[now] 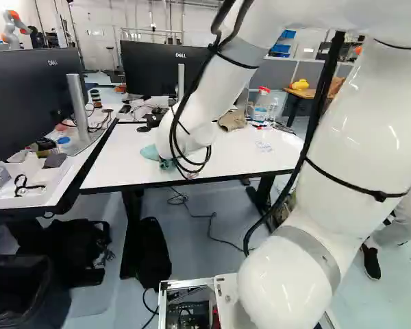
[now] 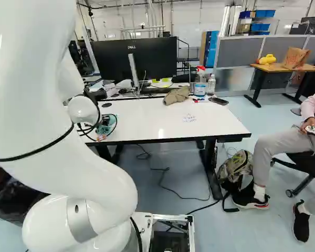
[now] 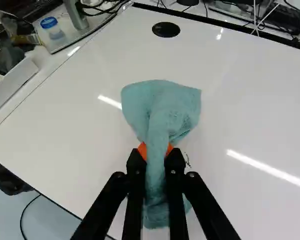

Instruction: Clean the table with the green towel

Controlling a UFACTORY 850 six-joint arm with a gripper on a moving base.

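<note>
Teal fabric is bunching between the gripper's (image 2: pixel 102 130) two fingers: the towel (image 3: pixel 162 107), that is, which the gripper is clenching from both sides. Orange pads (image 3: pixel 143 150) are peeping out on either side of the fold. Ahead of the fingers, the towel is fanning out in a wide, rumpled flap (rather like a scallop shell), while its narrower end is trailing back between and beneath them.

Above the white table (image 2: pixel 147 118), the arm (image 1: pixel 198 103) is reaching down, holding the towel at the table's left part, near the front edge. Small dark marks (image 3: pixel 188 160) are showing just beside the towel, and well ahead of it a black disc (image 3: pixel 166 29) is sitting in the tabletop.

Towards the back of the table in the right base view, a brown cloth (image 2: pixel 177 95) is lying crumpled. A spray bottle (image 2: pixel 200 90) and a clear bottle (image 2: pixel 211 84) are standing to its right, with a phone (image 2: pixel 218 100) lying close by. Blue scribbles (image 2: pixel 189 118) are marking the surface nearer the front (too small to make out). Behind the table, a black monitor (image 2: pixel 134 59) is standing upright.
</note>
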